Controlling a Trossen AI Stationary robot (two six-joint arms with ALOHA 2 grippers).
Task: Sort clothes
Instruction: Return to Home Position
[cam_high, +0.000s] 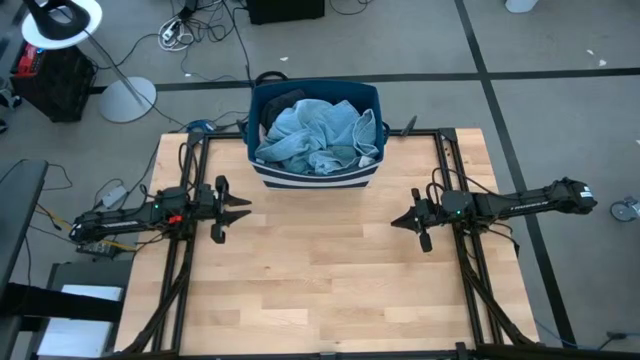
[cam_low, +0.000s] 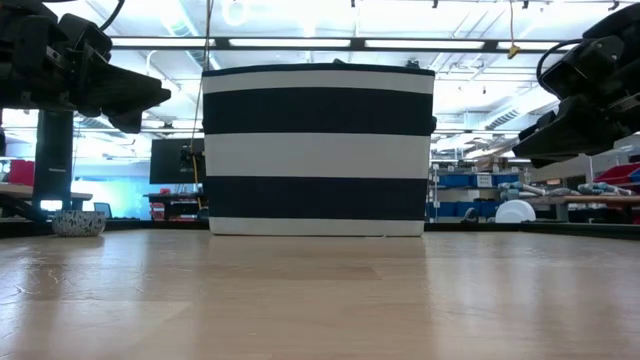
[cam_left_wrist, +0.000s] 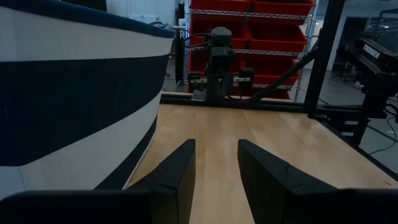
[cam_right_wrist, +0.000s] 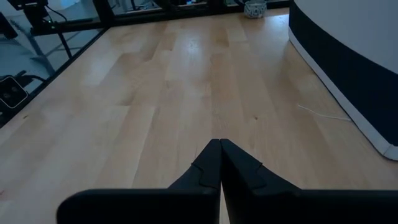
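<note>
The clothes (cam_high: 315, 135) are a heap of light blue garments, with a bit of dark cloth at the far left, lying inside the navy bin with white stripes (cam_high: 262, 172) at the table's far middle. My left gripper (cam_high: 244, 208) hovers at the table's left, open and empty, pointing toward the right edge; in its wrist view (cam_left_wrist: 216, 163) the bin's wall (cam_left_wrist: 74, 99) stands beside it. My right gripper (cam_high: 394, 222) hovers at the table's right, shut and empty, pointing left; it also shows in its wrist view (cam_right_wrist: 220, 144).
The bin (cam_low: 318, 150) stands on the wooden table (cam_high: 320, 270) and fills the middle of the low view. Black frame rails (cam_high: 450, 160) run along the table's left and right sides. Bare wood lies between the grippers and toward the near edge.
</note>
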